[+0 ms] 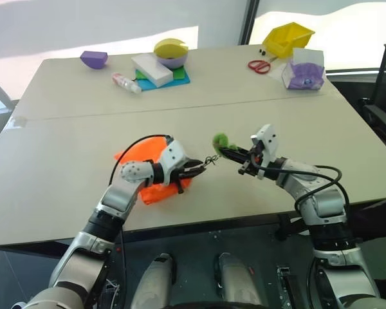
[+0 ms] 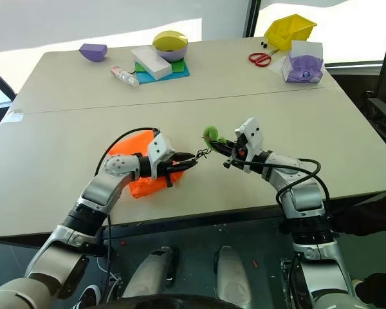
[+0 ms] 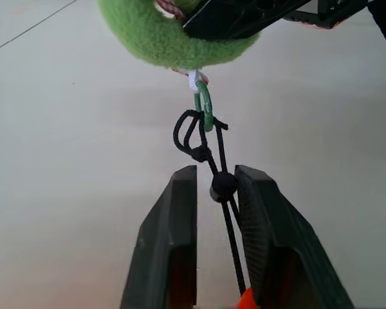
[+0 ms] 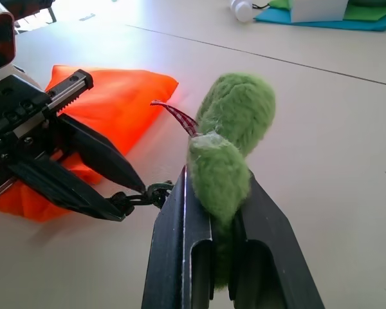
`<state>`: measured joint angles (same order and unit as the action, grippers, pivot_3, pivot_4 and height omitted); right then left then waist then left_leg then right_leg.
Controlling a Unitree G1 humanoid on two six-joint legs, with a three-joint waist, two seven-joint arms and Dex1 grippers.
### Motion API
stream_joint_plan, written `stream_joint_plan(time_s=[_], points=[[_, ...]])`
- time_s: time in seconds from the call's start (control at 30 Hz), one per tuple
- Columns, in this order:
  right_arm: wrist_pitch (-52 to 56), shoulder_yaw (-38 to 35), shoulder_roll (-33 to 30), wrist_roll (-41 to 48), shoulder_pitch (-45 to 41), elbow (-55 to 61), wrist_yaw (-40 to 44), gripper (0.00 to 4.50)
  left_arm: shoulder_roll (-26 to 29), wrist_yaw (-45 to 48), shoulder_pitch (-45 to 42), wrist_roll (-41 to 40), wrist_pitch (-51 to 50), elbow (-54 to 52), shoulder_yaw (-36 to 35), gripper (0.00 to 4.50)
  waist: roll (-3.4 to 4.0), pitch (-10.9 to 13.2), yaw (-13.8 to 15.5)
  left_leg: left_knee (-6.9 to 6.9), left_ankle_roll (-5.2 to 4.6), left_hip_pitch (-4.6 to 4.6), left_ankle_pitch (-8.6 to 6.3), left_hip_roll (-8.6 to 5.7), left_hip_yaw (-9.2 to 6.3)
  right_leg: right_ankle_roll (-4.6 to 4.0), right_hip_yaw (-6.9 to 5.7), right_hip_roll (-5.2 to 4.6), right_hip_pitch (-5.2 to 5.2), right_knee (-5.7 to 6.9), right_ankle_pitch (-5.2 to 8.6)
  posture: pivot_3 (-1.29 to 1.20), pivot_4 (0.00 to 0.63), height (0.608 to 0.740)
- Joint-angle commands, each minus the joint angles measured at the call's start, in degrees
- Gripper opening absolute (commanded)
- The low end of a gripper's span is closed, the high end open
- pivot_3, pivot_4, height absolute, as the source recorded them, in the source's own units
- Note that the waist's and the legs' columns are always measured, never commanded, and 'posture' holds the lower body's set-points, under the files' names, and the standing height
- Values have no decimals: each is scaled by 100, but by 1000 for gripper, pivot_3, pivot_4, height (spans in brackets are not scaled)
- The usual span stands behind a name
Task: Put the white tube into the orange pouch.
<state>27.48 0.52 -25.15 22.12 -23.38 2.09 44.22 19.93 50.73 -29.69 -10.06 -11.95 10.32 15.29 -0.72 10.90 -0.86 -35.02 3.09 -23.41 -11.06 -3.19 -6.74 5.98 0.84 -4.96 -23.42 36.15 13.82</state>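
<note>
One bright orange soft fabric drawstring pouch (image 1: 143, 153) lies left of centre on the pale surface (image 1: 64, 141), partly behind the left pincer (image 1: 196, 168). That pincer's two black fingers (image 3: 174, 244) are drawn in close on the thin black cord (image 3: 230, 225), right at its small round toggle (image 3: 224, 187), but I wouldn't call it nipped on the cord yet.

Moving right, the cord ends in one small green ring (image 3: 204, 106), and tied to that is one fuzzy green plush piece (image 4: 235, 129). The right pincer (image 1: 230, 152) is clamped tight on that plush bit, just right of centre.

I honestly can't tell where the white tube is, or whether it's inside the pouch; both pincers are working the drawstring.

Handling-wise, the pouch looks light and floppy. It'll crumple and slide rather than hold its shape, so I'd grab the mouth hem or the cord, not the belly. The cord is thin and easy to lose, so the toggle is the better hold.

Count: two pincers, one pouch, one cord, one toggle, one ring, one plush. In the upper part of the frame are one small white item with a pink-red end (image 1: 125, 82), one white rectangular block (image 1: 152, 69) and one pair of red scissors (image 1: 259, 65).
</note>
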Motion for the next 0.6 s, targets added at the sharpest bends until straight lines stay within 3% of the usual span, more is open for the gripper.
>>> stream_joint_plan(time_s=[0.03, 0.4, 0.6], points=[[-102, -48, -36, 7, -105, 177, 7, 0, -20, 71, -19, -188, -129, -134, -207, 865, 0, 0, 1, 0, 0, 0, 0, 0, 0, 0, 0, 0, 0, 0, 0, 0, 150, 740], [-143, 13, -30, -71, -72, 220, 8, 0, -105, 234, -3, -592, -746, -149, -472, 865, 0, 0, 3, 0, 0, -1, 0, 0, 0, 6, 0, 0, 0, -1, -3, 0, 150, 740], [-153, 23, -2, -106, -78, 239, -28, 0, -4, 419, 25, -400, -482, -189, -279, 865, 0, 0, 4, 1, 0, 0, 0, 0, 0, -2, 0, 0, 0, -1, 1, 0, 150, 740]])
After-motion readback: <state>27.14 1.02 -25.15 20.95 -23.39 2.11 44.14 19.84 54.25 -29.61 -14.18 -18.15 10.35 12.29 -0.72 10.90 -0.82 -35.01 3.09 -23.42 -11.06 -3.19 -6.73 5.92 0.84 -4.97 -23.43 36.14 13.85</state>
